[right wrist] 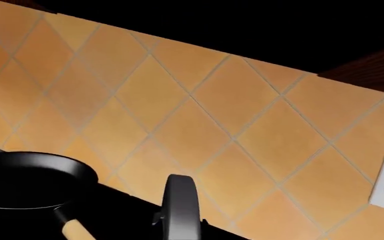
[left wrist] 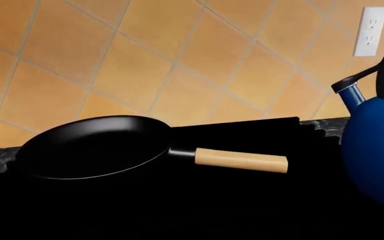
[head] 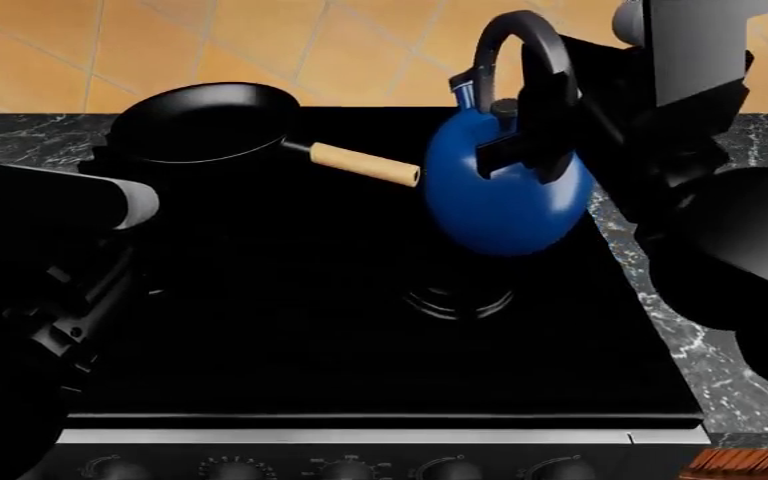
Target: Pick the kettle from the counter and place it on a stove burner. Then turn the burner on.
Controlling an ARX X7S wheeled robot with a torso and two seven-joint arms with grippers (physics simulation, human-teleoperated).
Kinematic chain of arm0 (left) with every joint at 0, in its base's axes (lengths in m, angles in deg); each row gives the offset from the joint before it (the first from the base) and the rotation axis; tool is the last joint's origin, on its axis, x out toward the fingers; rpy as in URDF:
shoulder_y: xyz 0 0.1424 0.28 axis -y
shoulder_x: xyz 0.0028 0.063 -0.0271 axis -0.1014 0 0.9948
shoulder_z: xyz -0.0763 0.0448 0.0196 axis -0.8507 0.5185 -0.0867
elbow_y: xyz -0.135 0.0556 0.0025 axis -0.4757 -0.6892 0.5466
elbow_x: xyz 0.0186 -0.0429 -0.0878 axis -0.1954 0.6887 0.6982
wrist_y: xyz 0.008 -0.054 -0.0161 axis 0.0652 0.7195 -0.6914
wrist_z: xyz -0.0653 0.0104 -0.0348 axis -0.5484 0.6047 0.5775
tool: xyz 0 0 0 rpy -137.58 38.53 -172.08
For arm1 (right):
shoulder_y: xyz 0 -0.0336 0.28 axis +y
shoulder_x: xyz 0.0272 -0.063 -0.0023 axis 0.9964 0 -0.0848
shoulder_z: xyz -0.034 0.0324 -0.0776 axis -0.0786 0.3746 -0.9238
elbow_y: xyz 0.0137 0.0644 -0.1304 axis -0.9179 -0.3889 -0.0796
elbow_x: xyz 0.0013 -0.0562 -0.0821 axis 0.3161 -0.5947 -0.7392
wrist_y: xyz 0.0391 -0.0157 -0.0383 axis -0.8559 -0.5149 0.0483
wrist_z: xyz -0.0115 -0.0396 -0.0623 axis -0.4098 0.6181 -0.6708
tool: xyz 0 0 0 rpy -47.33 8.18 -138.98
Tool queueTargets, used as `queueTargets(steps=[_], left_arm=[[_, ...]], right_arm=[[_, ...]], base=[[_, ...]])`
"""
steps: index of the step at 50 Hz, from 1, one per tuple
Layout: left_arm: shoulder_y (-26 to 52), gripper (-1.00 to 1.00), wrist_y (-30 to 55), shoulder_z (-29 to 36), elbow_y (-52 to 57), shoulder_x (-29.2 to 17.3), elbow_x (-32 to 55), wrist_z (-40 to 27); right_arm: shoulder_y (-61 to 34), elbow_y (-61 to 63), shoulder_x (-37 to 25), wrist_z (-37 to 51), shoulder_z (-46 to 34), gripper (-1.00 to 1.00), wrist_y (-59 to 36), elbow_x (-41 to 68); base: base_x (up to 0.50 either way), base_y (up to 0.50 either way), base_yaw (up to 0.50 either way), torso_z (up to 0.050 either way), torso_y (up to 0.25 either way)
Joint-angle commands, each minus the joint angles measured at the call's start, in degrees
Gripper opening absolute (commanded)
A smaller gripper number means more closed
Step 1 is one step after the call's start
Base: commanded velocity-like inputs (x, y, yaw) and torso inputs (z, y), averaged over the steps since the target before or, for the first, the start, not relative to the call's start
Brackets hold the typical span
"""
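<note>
The blue kettle (head: 504, 195) hangs tilted over the black stove top, right of centre. My right gripper (head: 546, 112) is shut on its dark arched handle (right wrist: 180, 210), near the top. A round stove burner (head: 458, 298) shows just in front of and below the kettle's body. In the left wrist view the kettle (left wrist: 377, 145) fills the right edge. My left arm (head: 51, 205) hovers low over the stove's left side; its fingers are lost against the black surface. The marble counter (head: 744, 140) flanks the stove on both sides.
A black frying pan (head: 204, 120) with a wooden handle (head: 364, 165) sits on the rear left of the stove, its handle pointing at the kettle. Grey control knobs (head: 344, 468) line the front edge. A wall outlet (left wrist: 370, 31) is on the tiled backsplash behind.
</note>
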Motion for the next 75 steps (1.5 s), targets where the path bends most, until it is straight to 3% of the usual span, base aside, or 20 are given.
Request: queueTargets(steps=[1, 66, 67, 75], left_arm=[[-0.26, 1.00, -0.53, 0.40, -0.20, -0.09, -0.43, 0.22], [-0.23, 1.00, -2.46, 3.08, -1.68, -0.42, -2.04, 0.91], [-0.20, 1.00, -2.46, 3.06, -1.66, -0.47, -1.99, 0.88], [-0.31, 1.00, -2.52, 3.05, -1.44, -0.61, -1.68, 0.69]], right_arm=[[-0.14, -1.61, 1.94, -1.05, -1.08, -1.00, 2.41, -5.71], [5.10, -8.84, 5.16, -3.76, -3.73, -1.00, 8.52, -8.72], [5.02, -8.44, 5.05, -3.83, -3.69, 1.00, 8.29, -8.39], [4.76, -7.93, 4.93, -3.58, -3.52, 1.00, 7.75, -7.74]], base=[[0.00, 0.00, 0.00, 0.010, 0.000], [0.00, 0.00, 0.00, 0.000, 0.001], [0.00, 0.00, 0.00, 0.000, 0.000], [0.00, 0.00, 0.00, 0.000, 0.000]])
